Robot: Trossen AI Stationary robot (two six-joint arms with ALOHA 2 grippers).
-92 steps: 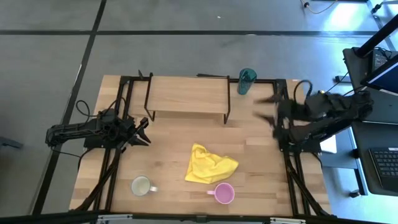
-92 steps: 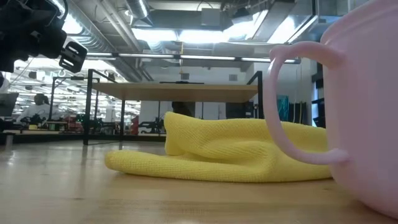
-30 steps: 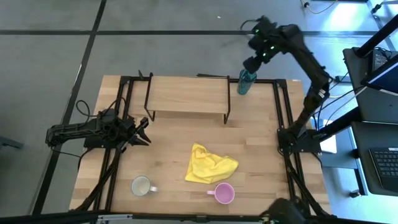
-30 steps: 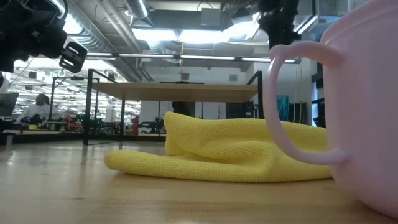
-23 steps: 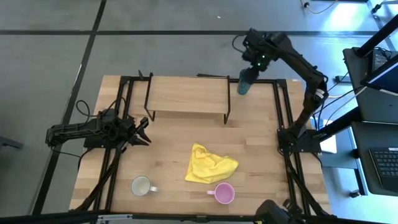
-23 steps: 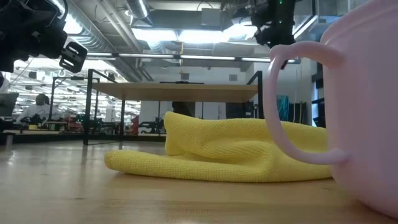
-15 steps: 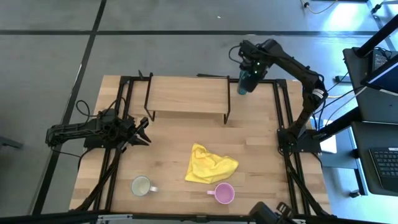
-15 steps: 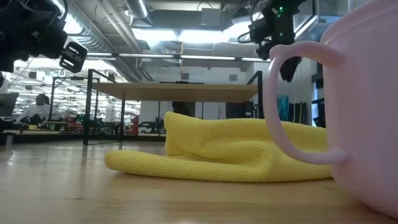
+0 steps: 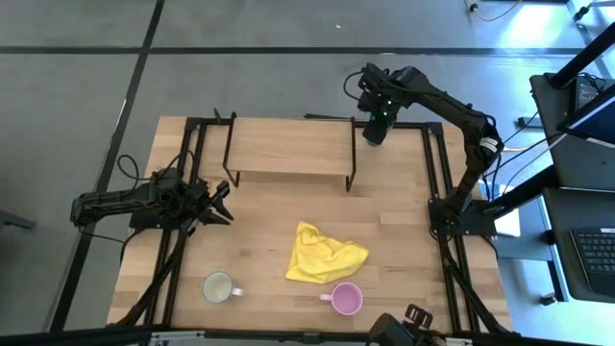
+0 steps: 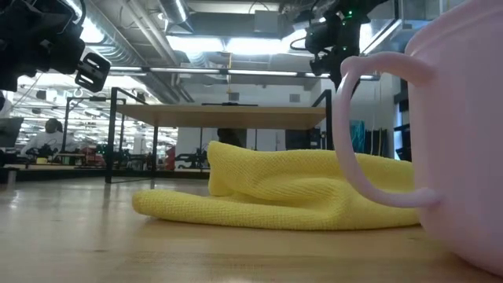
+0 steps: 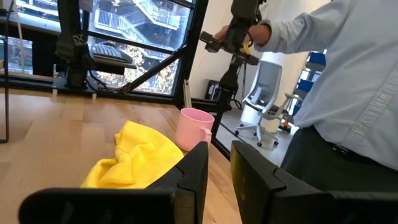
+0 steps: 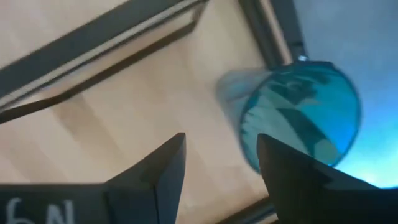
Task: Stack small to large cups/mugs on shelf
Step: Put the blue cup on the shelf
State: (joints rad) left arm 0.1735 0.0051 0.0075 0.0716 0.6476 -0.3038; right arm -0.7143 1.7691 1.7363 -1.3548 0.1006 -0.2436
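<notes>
the teal tumbler (image 12: 292, 112) stands on the far right part of the desk (image 9: 404, 211), just beside the right end of the shelf (image 9: 288, 146). your right pincer (image 9: 375, 123) hangs right above it, high up. in the right wrist view the two fingers (image 12: 283, 168) are spread apart and hold nothing, and the open mouth of the tumbler shows a little off to one side of the gap, not in the middle.

so the step in hand looks like reaching for the tumbler. no cup is on the shelf yet. the pink mug (image 9: 345, 299) and the white mug (image 9: 220, 286) sit near the front edge of the desk, with the yellow cloth (image 9: 325, 255) just behind the pink one.

next you need to slide the pincer over until the tumbler sits between the fingers, then come down and close gently.

your left pincer (image 9: 219, 204) waits high over the left side of the desk, its fingers a little apart and empty.
</notes>
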